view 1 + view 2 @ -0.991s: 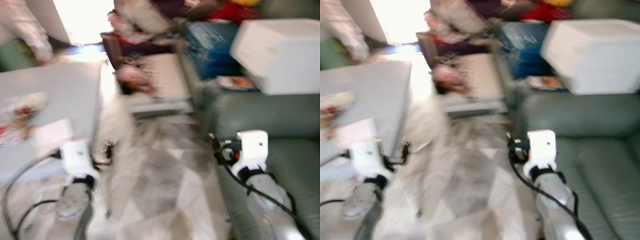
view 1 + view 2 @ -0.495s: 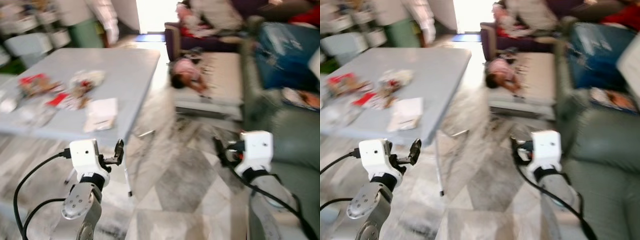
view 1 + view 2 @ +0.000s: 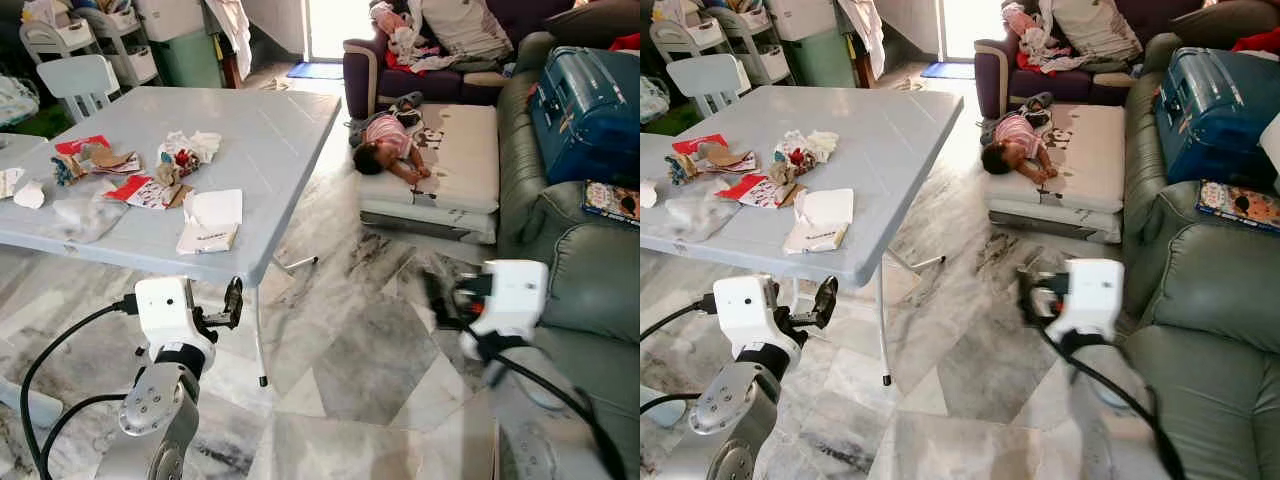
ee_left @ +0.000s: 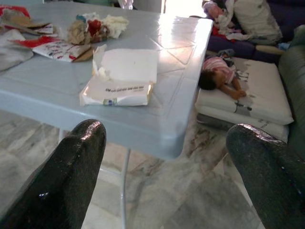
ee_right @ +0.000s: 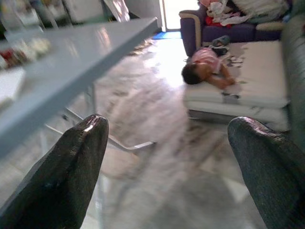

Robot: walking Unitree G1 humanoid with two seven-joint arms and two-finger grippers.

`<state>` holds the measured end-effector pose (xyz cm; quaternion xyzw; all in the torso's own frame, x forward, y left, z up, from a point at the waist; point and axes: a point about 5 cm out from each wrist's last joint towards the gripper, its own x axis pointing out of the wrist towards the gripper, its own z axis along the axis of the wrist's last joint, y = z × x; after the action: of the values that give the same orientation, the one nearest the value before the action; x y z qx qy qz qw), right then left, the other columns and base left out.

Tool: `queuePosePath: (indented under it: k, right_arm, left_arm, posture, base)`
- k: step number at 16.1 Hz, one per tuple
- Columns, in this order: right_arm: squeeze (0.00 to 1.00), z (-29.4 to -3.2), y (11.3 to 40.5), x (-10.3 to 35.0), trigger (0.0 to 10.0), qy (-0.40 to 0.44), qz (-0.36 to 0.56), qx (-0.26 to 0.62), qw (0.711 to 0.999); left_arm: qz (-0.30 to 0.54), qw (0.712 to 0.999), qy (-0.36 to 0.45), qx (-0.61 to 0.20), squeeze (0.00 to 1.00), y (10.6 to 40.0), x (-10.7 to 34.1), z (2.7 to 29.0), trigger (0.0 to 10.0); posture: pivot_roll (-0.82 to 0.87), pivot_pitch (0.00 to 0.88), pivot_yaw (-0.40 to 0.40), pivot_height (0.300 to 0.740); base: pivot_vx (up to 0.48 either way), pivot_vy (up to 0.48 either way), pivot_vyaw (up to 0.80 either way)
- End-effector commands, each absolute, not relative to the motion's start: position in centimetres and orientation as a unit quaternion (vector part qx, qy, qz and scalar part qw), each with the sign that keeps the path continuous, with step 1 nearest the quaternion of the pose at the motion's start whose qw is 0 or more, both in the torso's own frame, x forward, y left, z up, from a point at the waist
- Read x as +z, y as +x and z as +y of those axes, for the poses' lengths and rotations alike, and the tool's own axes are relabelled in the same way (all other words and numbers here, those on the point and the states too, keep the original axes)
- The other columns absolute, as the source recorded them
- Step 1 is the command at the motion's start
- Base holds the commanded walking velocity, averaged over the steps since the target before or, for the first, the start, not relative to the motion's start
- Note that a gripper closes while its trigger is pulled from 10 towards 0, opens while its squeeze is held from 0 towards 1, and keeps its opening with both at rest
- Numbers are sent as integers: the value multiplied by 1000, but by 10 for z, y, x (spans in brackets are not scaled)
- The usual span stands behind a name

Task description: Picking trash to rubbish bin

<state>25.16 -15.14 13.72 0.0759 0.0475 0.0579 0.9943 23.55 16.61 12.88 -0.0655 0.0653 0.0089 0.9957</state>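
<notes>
Trash lies on a pale grey table (image 3: 270,130): a white torn paper packet (image 3: 210,222) near the front edge, crumpled wrappers (image 3: 165,175) behind it, red wrappers (image 3: 85,155) and a clear plastic bag (image 3: 85,215) further left. My left gripper (image 3: 233,303) hangs open just in front of the table's front edge, a little above its height, a little right of the packet. In the left wrist view the packet (image 4: 121,78) sits ahead between the black fingers (image 4: 71,167). My right gripper (image 3: 445,295) is blurred, open, above table height over the floor to the right of the table.
A person lies on a white mattress (image 3: 455,160) on the floor ahead. A green sofa (image 3: 590,270) with a blue suitcase (image 3: 590,105) lines the right side. A white chair (image 3: 80,75) and a green container (image 3: 185,55) stand behind the table. Marble floor (image 3: 350,350) lies between table and sofa.
The camera has swung left, so the table and its trash came into view and the picture sharpened. Both arms hold much the same pose, fingers apart.
</notes>
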Motion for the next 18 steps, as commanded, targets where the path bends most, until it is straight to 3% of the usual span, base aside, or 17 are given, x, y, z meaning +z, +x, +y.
queuePosePath:
  k: [1, 3, 18]
  right_arm:
    - [0, -150, 252, 147, 10000, 102, 35, 62, 992]
    - [0, -149, 252, 147, 10000, 47, 36, 64, 996]
    - [0, -159, 259, 152, 10000, 24, 38, 44, 998]
  left_arm:
    - [65, 996, -59, 13, 0, 238, 129, 168, 10000]
    - [52, 997, -49, 21, 0, 239, 131, 170, 10000]
    - [20, 998, -34, 48, 0, 252, 139, 178, 10000]
  posture:
    - [46, 0, 15, 740]
    - [44, 0, 15, 740]
    - [32, 0, 8, 740]
  base:
    - [0, 0, 0]
    - [0, 0, 0]
    - [0, 0, 0]
